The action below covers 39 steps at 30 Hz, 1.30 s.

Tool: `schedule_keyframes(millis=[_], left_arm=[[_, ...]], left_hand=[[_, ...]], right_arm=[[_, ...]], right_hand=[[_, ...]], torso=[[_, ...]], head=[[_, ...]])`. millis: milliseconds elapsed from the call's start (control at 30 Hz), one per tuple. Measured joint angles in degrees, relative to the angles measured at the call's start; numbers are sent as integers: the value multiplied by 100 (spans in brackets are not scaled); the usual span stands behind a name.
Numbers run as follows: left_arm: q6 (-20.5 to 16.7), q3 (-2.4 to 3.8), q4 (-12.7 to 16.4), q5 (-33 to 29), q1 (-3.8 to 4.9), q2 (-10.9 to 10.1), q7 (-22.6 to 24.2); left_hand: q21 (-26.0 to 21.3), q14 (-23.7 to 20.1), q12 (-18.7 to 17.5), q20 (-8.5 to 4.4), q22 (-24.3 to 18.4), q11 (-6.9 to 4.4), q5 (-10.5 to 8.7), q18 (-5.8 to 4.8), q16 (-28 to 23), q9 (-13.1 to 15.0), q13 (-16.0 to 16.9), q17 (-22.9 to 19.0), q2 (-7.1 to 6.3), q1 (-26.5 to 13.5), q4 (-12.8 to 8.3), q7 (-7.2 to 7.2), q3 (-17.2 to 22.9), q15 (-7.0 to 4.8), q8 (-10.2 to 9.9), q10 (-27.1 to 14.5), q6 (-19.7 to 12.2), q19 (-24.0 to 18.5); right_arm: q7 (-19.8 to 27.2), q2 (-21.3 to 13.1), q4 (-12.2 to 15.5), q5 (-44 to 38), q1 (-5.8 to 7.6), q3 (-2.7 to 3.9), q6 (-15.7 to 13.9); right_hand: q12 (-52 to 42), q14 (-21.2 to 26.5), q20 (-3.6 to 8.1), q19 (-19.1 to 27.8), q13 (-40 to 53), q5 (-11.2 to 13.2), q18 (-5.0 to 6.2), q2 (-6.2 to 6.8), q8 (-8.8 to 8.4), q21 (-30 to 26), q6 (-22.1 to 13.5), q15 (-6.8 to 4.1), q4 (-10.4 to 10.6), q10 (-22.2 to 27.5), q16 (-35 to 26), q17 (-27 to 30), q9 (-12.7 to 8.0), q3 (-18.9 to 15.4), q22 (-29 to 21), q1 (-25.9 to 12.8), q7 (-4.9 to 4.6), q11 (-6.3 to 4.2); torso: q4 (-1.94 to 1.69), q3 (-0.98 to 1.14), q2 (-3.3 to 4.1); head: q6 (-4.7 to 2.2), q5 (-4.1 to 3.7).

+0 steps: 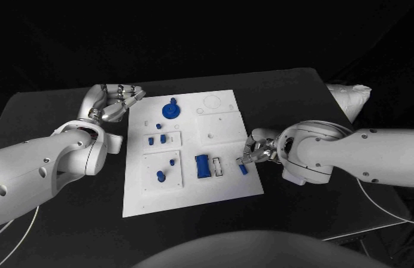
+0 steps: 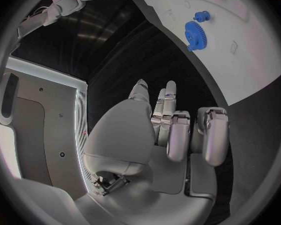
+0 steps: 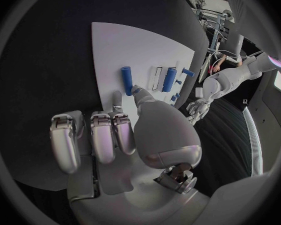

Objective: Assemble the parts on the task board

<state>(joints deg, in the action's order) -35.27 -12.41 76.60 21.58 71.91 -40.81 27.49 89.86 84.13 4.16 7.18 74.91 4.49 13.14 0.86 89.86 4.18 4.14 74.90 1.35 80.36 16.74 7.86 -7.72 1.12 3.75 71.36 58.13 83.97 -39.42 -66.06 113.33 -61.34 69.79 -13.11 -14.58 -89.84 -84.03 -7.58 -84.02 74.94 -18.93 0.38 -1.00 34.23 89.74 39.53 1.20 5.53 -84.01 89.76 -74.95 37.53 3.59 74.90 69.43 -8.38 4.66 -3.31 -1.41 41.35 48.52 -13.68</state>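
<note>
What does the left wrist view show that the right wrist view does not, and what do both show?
Left wrist view alone: the blue gear on the task board, and the left hand over the black table, holding nothing. Right wrist view alone: the right hand touching a small blue bar, with a larger blue block beyond an empty slot. Both show the white board.

Head camera overhead, wrist cameras close behind hands, sharing task board (image 1: 191, 154)

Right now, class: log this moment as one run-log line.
left hand: closed, beside task board | right hand: thumb touching small blue bar on board | blue gear: untouched
</note>
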Motion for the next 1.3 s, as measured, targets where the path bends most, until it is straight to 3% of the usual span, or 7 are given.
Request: schedule_keyframes(millis=[400, 800, 1067, 1300], left_arm=[[6, 0, -2, 1, -2, -9, -3], [14, 0, -3, 3, -4, -9, -5], [17, 0, 2, 4, -5, -16, -6], [18, 0, 2, 5, -5, -19, -8]], left_hand=[[0, 0, 0, 0, 0, 0, 0, -1, 0, 0, 0, 0, 0, 0, 0, 0, 0, 0, 0, 0, 0, 0], [0, 0, 0, 0, 0, 0, 0, 0, 0, 0, 0, 5, 0, 0, 0, 0, 0, 0, 0, 0, 0, 0], [0, 0, 0, 0, 0, 0, 0, -1, 0, 0, 0, 4, 0, 0, 0, 0, 0, 0, 0, 0, 0, 0], [0, 0, 0, 0, 0, 0, 0, 0, 0, 0, 0, 4, 0, 0, 0, 0, 0, 0, 0, 0, 0, 0]], right_arm=[[-1, 40, 84, -325, -16, -4, 208], [-6, 80, 128, -624, -26, -1, 420], [-2, 124, 160, -892, -38, 1, 612], [13, 137, 200, -1156, -95, 9, 722]], right_hand=[[0, 0, 0, 0, 0, 177, 0, 143, 46, 0, -40, 0, -64, 0, 0, 1, 0, -1, 4, -45, 41, 0], [0, 0, 0, 1, 0, 177, 0, 156, 90, 0, -39, 1, -89, 0, 0, 2, 0, 25, 4, -57, 42, 0], [0, 0, -1, 1, 0, 129, 0, 271, 82, 0, -42, 1, -238, 0, 0, 2, 5, 142, 3, 58, 38, 0], [0, 1, -1, 1, 0, -21, 0, 323, 80, 0, -71, 1, -366, 0, 0, 3, 510, 270, 3, 157, 8, 0]], torso=[[-1, 2, 0], [-1, 0, 1], [-2, -1, 2], [-1, 0, 2]], head=[[-15, 3], [-3, -7], [4, -8], [7, -10]])
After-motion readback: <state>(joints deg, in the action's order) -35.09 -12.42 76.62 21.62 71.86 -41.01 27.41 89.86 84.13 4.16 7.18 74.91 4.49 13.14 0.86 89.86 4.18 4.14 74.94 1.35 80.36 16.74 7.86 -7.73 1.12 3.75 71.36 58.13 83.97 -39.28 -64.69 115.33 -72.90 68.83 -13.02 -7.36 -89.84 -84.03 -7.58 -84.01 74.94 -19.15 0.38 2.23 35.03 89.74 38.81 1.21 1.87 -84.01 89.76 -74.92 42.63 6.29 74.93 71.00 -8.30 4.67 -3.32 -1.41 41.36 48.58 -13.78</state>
